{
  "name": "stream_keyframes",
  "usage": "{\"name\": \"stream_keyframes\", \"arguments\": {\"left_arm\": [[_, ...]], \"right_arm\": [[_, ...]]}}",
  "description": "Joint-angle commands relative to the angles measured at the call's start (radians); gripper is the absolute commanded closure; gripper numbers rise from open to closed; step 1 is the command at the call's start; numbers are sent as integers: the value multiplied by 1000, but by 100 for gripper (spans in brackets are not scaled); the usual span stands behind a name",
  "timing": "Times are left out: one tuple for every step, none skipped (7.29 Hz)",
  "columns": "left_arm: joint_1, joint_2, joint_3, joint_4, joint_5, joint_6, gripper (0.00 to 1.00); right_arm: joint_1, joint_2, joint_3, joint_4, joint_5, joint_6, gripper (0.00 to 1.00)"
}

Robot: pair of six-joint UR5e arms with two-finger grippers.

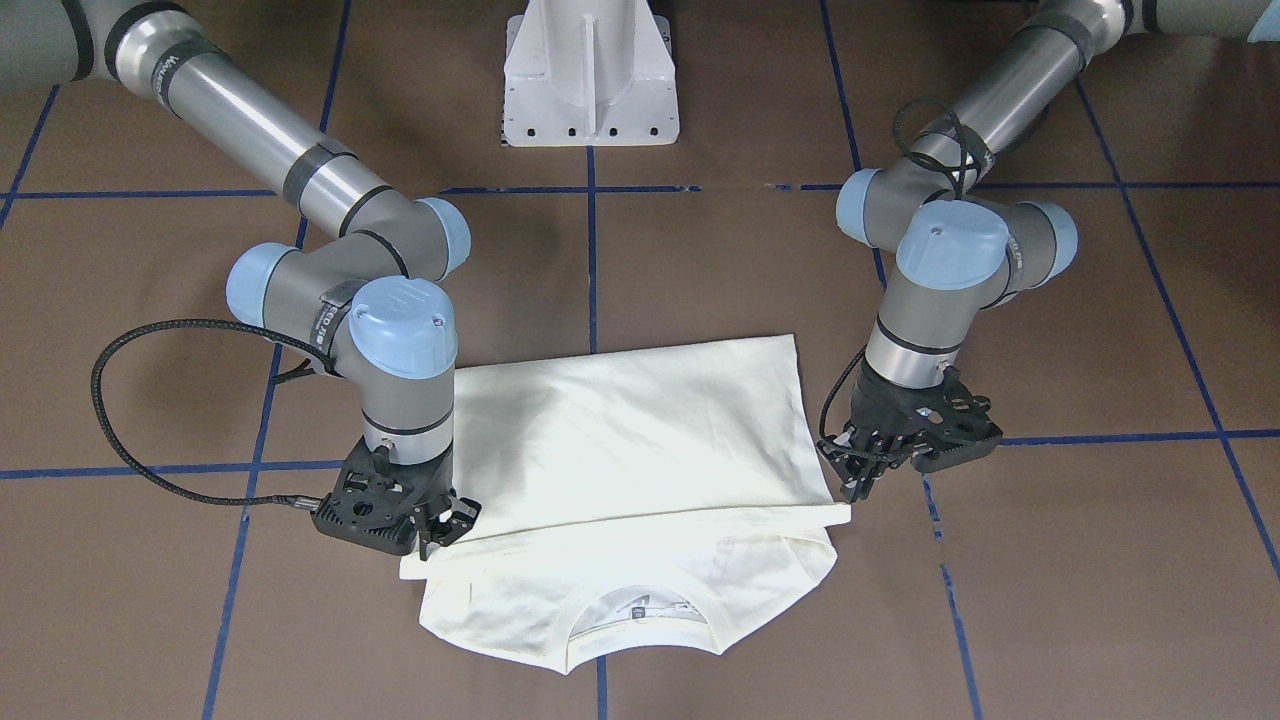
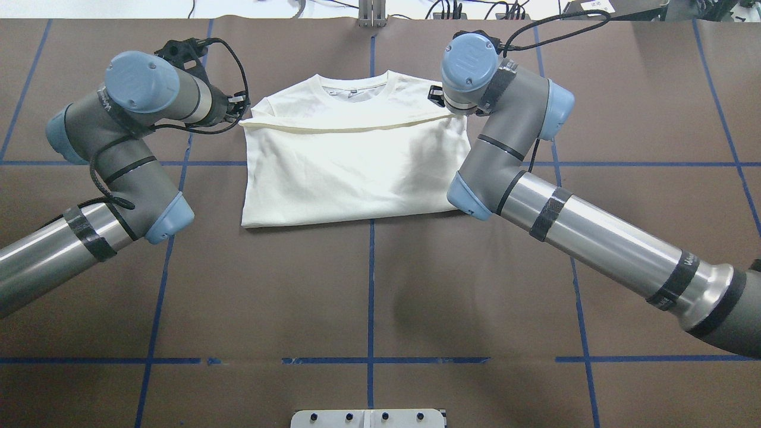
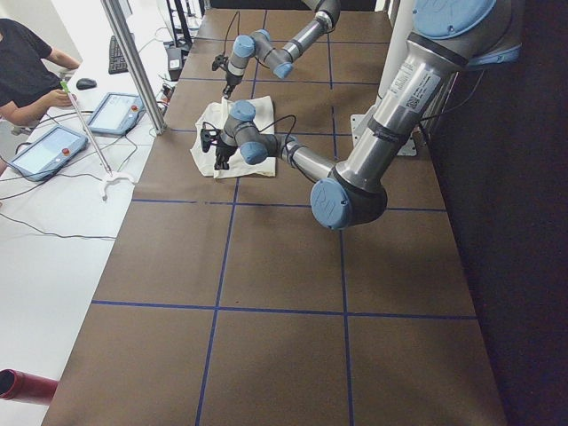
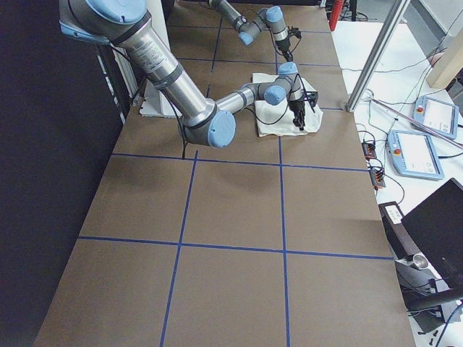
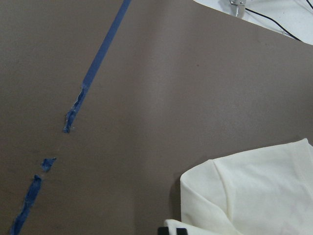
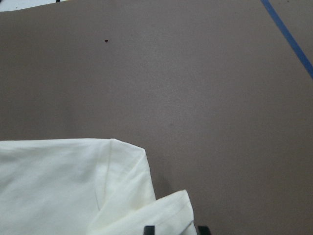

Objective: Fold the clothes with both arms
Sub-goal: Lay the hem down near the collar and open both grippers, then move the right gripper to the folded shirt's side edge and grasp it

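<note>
- Your shirt [image 1: 640, 430] lies flat on the brown counter [image 1: 1050, 560], between the two arms.
- It is folded across. The bottom half is laid over the chest, plain cream side up, and its hem runs from side to side just short of the collar [image 1: 640, 610].
- The collar end shows from under the fold on the side away from the robot. There is a small marking inside the neck, too small to read.
- The left arm [image 1: 940, 270] bends down at the hem corner on the robot's left, with its jaws pointing at the counter right at that corner.
- In the left wrist view the two tips sit close together at the shirt's edge. The jaws are slightly apart and opening.
- The right arm [image 1: 400, 330] bends down over the opposite hem corner.
- In the right wrist view its tips stand apart with the cloth corner lying between them, so those jaws are spread.
- Blue tape lines [image 1: 592, 250] mark the counter in a grid, and the shirt lies across one of them.
- The white base [image 1: 590, 75] stands on the robot's side, well apart from the shirt.
</note>
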Motion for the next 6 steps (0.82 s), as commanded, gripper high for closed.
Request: {"name": "stream_keyframes", "arguments": {"left_arm": [[1,1,-8,-22,-5,1,62],[1,-1,-14,-30,-5,-2,61],[5,1,-34,-30,-8,-5,61],[8,10,-36,-33,-25,0,60],[15,10,-34,-35,-29,0,60],[15,10,-34,-33,-29,0,61]], "right_arm": [[-4,-23,52,2,13,8,45],[-22,-140,231,-5,32,17,43],[-71,-284,404,-9,35,51,41],[-111,-368,463,1,26,124,37],[-127,-382,502,-3,18,231,37],[-145,-423,551,-5,18,296,37]]}}
